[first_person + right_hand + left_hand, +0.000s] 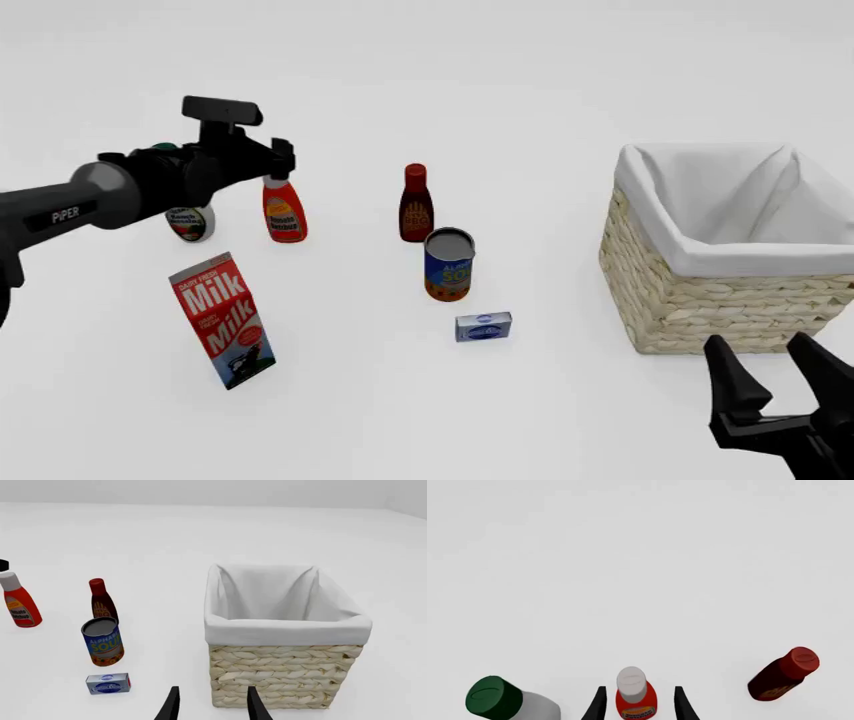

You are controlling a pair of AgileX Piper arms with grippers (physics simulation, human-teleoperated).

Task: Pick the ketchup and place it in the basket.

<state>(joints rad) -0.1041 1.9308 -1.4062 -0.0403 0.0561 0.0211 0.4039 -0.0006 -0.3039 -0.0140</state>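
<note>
Red plastic with a white cap: the ketchup (pixel 283 212) stands upright on the worktop (pixel 400 400), well to the left of the wicker basket (pixel 694 290) and a good way off from it. The left tool (pixel 639 702) hangs right over the bottle; in the left wrist view its two dark fingers (pixel 598 705) are spread, one either side of the cap, touching nothing that I can see. So I'd call this the approach step: lined up, nothing gripped yet.

Next, I reckon, the left arm has to sink until the fingers bracket the bottle's body, then close. There's a white bottle with a green cap (pixel 507 702) close on one side and a dark brown-red bottle (pixel 416 203) on the other, so the descent wants to be straight.

The right tool (pixel 787 385) sits low near the basket's front, jaws apart and empty. A soup can (pixel 450 264) and a small blue box (pixel 483 327) lie between bottle and basket, so the carry should go above them
</note>
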